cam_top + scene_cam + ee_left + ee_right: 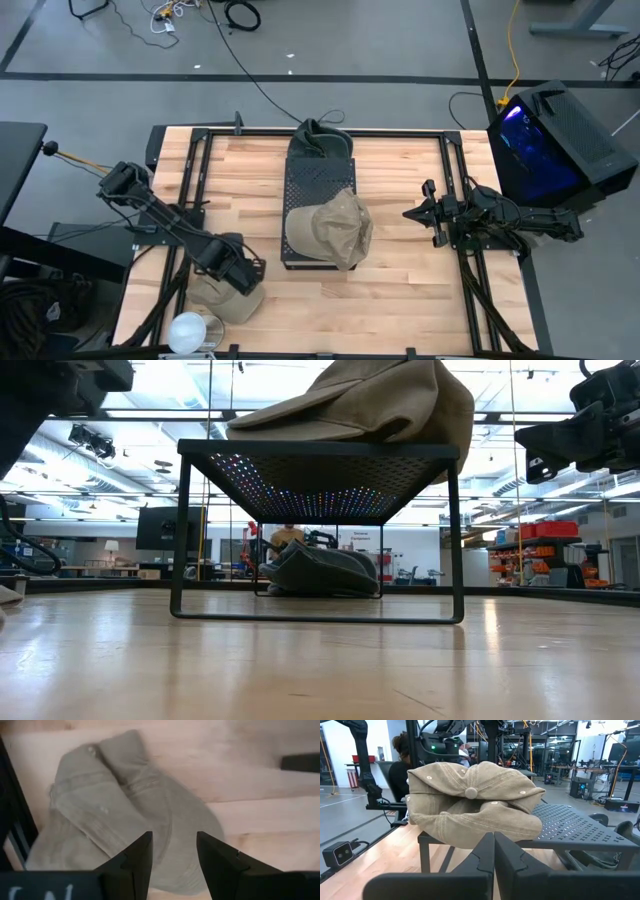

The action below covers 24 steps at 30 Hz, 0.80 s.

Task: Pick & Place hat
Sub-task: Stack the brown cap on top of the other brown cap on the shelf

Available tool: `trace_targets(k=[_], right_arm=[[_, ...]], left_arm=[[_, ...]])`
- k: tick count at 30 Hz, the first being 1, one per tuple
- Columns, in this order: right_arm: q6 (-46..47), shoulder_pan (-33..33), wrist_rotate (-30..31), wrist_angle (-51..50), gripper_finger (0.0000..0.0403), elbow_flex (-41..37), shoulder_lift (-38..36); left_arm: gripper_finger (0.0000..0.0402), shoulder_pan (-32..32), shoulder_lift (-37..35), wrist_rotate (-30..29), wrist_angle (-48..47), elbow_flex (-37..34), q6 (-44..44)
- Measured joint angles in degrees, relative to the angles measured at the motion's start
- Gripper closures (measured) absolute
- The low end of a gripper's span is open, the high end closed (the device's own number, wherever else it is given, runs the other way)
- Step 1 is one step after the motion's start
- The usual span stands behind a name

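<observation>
You had bare desk [400, 200] on either side of the black rack [318, 190]. A tan hat [335, 230] covered the rack's near end, and a dark hat [320, 137] blocked its far end.

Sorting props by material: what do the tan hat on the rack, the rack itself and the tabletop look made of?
Tan hat: soft woven cotton, matte, creased, with stitched eyelets. Rack: black perforated metal, likely powder-coated. Tabletop: light wood planks with visible grain and slight sheen.

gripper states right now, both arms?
Left gripper: open, over the tan hat on the table, holding nothing.
Right gripper: shut, empty, facing the tan hat on the rack.
</observation>
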Motion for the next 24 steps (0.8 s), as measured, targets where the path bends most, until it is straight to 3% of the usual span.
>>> trace_targets(k=[8, 19, 24], right_arm=[[0.0, 0.0, 0.0, 0.0, 0.0396, 0.0, 0.0], [0.0, 0.0, 0.0, 0.0, 0.0396, 0.0, 0.0], [0.0, 0.0, 0.0, 0.0, 0.0396, 0.0, 0.0]], left_arm=[[0.0243, -2.6, 0.2, -2.0, -0.1, 0.0, -8.4], [0.0243, -3.9, 0.2, -2.8, 4.5, -4.2, -8.7], [0.0243, -6.0, 0.2, -0.1, 6.7, -6.3, -12.1]])
